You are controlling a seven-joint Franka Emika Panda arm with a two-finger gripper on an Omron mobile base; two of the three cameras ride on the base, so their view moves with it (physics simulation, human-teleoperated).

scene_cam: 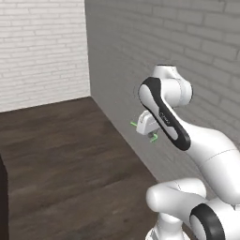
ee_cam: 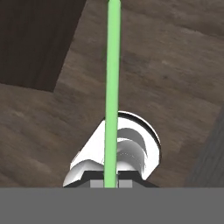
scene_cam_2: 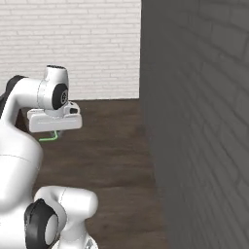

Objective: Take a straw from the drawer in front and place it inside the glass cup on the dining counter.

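Walls: two in the left base view, a white brick wall point(scene_cam: 42, 47) at the back and a grey brick wall point(scene_cam: 187, 51) running along the right side; they meet at a corner. In the right base view the grey wall point(scene_cam_2: 199, 121) takes up the right half and the white one point(scene_cam_2: 82, 44) stands behind.
Floor: one, dark brown wood planks point(scene_cam: 65, 159), bare around the robot.
Dark block: one dark brown edge point(scene_cam: 3, 201) at the lower left of the left base view; a dark brown slab point(ee_cam: 35, 39) also sits at the upper left of the hand view. What it belongs to cannot be told.
Arm: one white arm, folded back, its hand held up off the floor near the grey wall.
Gripper: one point(ee_cam: 111, 183), fingers pressed together and pinching the straw; in the left base view the hand point(scene_cam: 148, 125) is half hidden behind the forearm.
Straw: one, thin and bright green point(ee_cam: 112, 87). In the hand view it runs straight up from between the fingertips to the top edge, over the floor. In the left base view short green ends point(scene_cam: 153, 137) stick out on both sides of the hand. In the right base view a bent green piece point(scene_cam_2: 50, 138) hangs just under the hand.
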